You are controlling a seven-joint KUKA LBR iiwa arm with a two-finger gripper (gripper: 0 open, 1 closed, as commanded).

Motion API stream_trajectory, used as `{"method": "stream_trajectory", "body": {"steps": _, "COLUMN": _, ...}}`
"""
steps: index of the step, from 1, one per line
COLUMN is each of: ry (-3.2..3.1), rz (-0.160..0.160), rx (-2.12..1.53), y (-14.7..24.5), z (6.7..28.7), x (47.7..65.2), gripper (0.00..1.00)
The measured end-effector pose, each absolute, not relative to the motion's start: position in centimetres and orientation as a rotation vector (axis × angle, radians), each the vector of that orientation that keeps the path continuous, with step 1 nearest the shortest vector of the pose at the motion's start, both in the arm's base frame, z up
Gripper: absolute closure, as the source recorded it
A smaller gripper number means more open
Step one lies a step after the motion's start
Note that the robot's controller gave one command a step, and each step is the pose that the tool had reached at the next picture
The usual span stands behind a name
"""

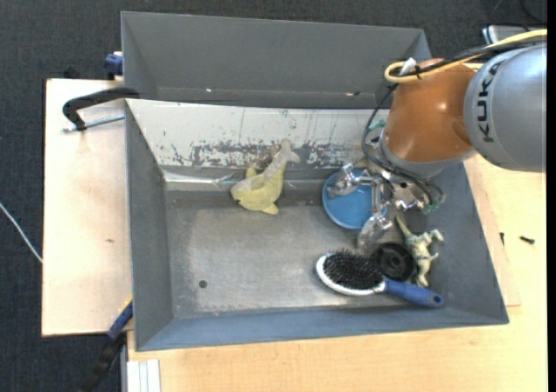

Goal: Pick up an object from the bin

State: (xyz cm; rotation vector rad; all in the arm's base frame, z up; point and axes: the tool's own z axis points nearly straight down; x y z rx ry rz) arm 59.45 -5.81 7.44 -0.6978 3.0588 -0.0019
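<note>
1. Presently, gripper (379,215): metal, below the arm's orange wrist cover (427,116), low in the right half of the bin. It stands at the right edge of the blue disc. Whether it is open or closed cannot be told, nor whether it has hold of anything.
2. Blue disc (345,204): round and flat, right of centre, near the back wall, partly covered by the gripper.
3. Black round piece (396,260): just in front of the gripper, touching the hairbrush.
4. Hairbrush (352,273): white oval head, black bristles, blue handle pointing to the front right corner; lies near the front wall.
5. Pale toy figure (426,251): small, cream-green, beside the black round piece, against the right wall.
6. Yellow soft toy (261,190): at the foot of the back wall, well apart from the rest.
7. Bin (234,286): grey metal, floor scuffed.
</note>
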Motion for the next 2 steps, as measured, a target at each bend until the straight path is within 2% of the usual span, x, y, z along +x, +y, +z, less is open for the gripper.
{"method": "stream_trajectory", "body": {"steps": 1, "ry": 3.061, "rz": -0.006, "rx": -0.695, "y": -6.0, "z": 7.7, "x": 59.5, "gripper": 1.00}}
{"method": "stream_trajectory", "body": {"steps": 2, "ry": 3.046, "rz": -0.006, "rx": -0.711, "y": -6.7, "z": 18.6, "x": 57.7, "gripper": 1.00}}
